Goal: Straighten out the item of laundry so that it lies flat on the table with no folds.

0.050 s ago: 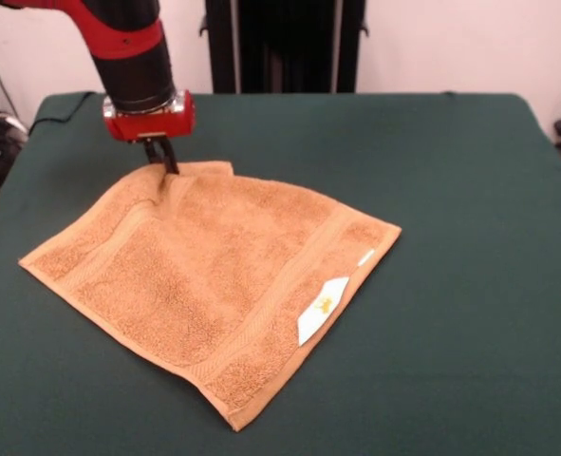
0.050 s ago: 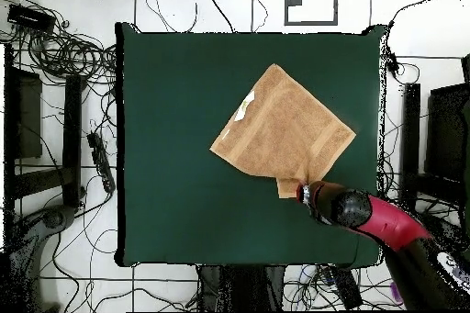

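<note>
The orange-tan towel (image 1: pixel 218 285) lies spread on the green surface (image 1: pixel 451 190); the front view shows the hand (image 1: pixel 162 157) pinched together on its rumpled far corner, white label (image 1: pixel 322 306) facing up; overhead (image 2: pixel 306 190), the arm hides that grip.

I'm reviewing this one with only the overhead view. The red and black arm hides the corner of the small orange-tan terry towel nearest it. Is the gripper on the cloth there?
Observer: Yes. From the front, the gripper meets that corner of the orange-tan terry towel, and the cloth puckers upward around it.
Operator: Is the towel flat elsewhere?
Observer: Mostly. The edge beside the gripper curls over in a small fold.
Operator: And the white patch at the towel's edge?
Observer: That is a white label, and the front view shows a small yellow mark on it.
</note>
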Controlling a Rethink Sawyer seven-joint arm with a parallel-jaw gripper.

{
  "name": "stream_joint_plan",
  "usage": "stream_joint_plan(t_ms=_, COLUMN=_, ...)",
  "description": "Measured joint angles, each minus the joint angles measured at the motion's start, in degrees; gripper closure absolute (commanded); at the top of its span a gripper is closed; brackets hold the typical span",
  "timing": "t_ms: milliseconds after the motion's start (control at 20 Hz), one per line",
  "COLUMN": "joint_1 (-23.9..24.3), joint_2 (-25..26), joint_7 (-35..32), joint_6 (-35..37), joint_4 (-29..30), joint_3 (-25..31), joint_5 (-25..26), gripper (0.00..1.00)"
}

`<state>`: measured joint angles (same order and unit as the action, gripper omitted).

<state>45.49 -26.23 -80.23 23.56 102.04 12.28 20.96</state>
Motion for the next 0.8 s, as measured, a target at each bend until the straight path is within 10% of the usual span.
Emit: stream_joint_plan(t_ms=800, joint_1=3.0, joint_2=-0.8, joint_7=3.6, joint_6=7.6, joint_4=-1.8, joint_3=8.9, joint_5=17.1, gripper=1.0)
